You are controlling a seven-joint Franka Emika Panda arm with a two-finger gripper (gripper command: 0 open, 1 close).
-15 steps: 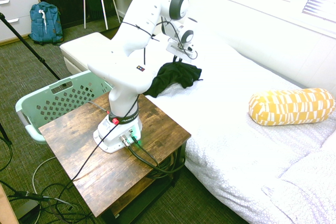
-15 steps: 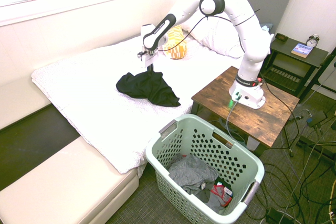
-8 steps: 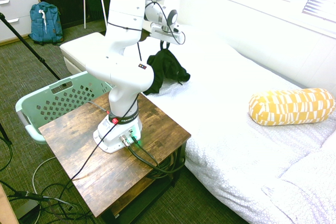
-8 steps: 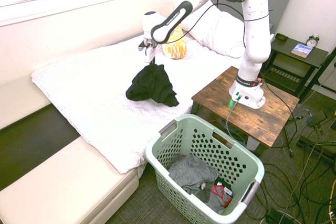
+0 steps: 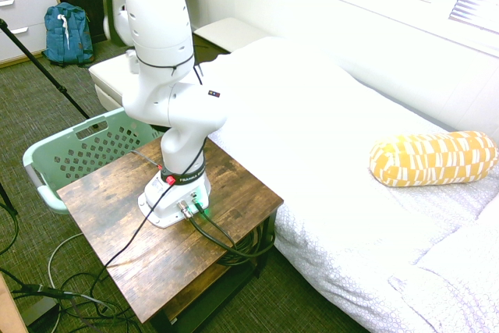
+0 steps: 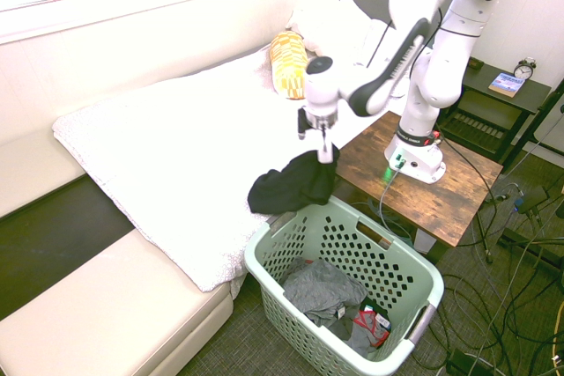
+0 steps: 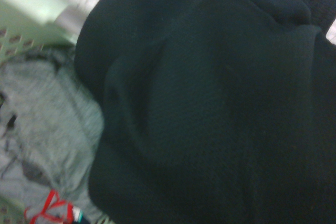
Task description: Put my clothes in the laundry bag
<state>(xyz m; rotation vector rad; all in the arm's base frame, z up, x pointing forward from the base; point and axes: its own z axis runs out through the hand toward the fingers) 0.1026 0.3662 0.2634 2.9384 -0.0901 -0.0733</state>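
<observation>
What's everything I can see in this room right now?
black garment: one, black, hanging from the gripper by the basket's rim
laundry basket: one, mint green, on the floor beside the bed
grey clothes: a heap, grey, inside the basket
pillow: one, yellow and white, on the bed
bed: one, white
side table: one, brown wood
backpack: one, blue, by the drawers
gripper: one, shut on the garment

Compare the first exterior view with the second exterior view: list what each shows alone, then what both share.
First exterior only: a blue backpack by the drawers.

Second exterior only: the gripper shut on the black garment, hanging at the basket's rim, grey clothing inside the basket, and a clock on the nightstand.

Both: the mint-green laundry basket, the yellow pillow, the white bed and the wooden table.
</observation>
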